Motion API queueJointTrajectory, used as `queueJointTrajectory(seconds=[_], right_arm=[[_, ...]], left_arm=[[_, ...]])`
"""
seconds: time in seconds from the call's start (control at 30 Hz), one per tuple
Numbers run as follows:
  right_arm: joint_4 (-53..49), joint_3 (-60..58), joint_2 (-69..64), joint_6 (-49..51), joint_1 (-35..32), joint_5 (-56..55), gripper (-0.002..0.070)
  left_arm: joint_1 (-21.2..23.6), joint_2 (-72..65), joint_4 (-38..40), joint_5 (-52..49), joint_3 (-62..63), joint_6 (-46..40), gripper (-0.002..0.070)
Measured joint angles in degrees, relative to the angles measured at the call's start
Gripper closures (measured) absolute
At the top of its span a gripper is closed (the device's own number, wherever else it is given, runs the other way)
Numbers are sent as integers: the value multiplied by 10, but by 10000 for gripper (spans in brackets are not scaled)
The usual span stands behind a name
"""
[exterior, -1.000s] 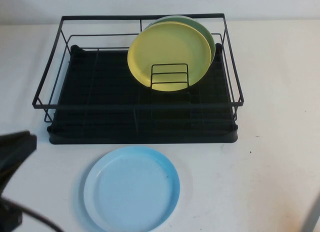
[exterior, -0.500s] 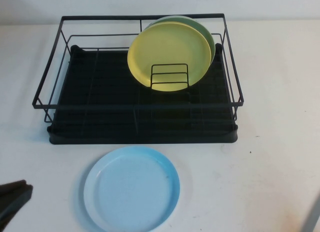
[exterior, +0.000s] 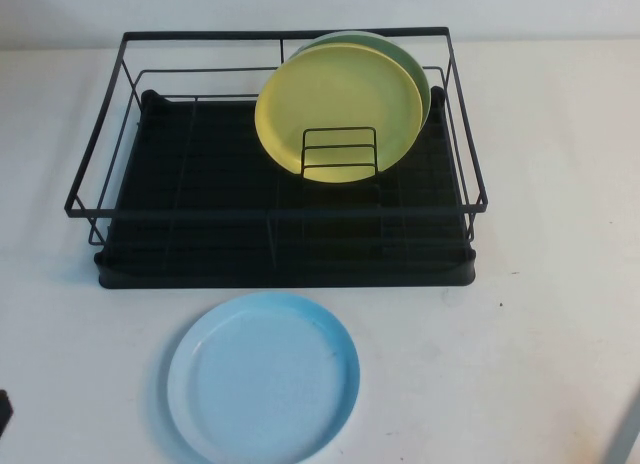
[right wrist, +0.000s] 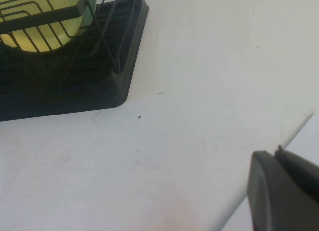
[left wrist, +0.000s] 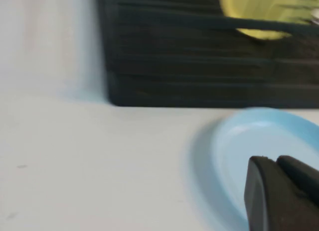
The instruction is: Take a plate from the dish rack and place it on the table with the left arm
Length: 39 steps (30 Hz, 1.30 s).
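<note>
The light blue plate [exterior: 263,377] lies flat on the table [exterior: 540,314], just in front of the dish rack [exterior: 280,224], with nothing touching it. In the left wrist view my left gripper [left wrist: 274,160] is shut and empty. It hovers near the edge of the plate [left wrist: 259,136], out to the plate's left. Only a dark sliver of the left arm [exterior: 3,408] shows at the left edge of the high view. My right gripper [right wrist: 275,153] is shut and empty over bare table [right wrist: 189,141] to the right of the dish rack [right wrist: 75,86].
A yellow plate [exterior: 335,109] stands upright in the small wire holder [exterior: 338,152] inside the rack. A green plate [exterior: 418,69] stands behind it. A grey sliver along the table's edge [exterior: 630,439] shows at the lower right corner of the high view.
The left arm has drawn back down and to the left, almost out of the high view. The blue plate, the rack and the right arm have not moved.
</note>
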<state>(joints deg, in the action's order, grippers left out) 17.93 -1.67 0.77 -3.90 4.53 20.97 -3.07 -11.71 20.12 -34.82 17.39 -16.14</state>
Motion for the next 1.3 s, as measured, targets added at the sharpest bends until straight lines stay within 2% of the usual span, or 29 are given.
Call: queueJointTrajectory(seconds=[0.07,0.17,0.37,0.5,0.73,1.3], right_arm=[[0,0,0,0,0,0,696],[0,0,0,0,0,0,696],[0,0,0,0,0,0,696],[0,0,0,0,0,0,696],[0,0,0,0,0,0,696],[0,0,0,0,0,0,696]], left_arm=[[0,23,-48,37,-30,46,676],[0,57,-93,109,-82,58,676],[0,108,-115,263,-184,56,676],[-1,116,-158,260,-187,56,676],[-1,117,-168,156,-187,51,676],[-1,122,-172,152,-187,47,677]])
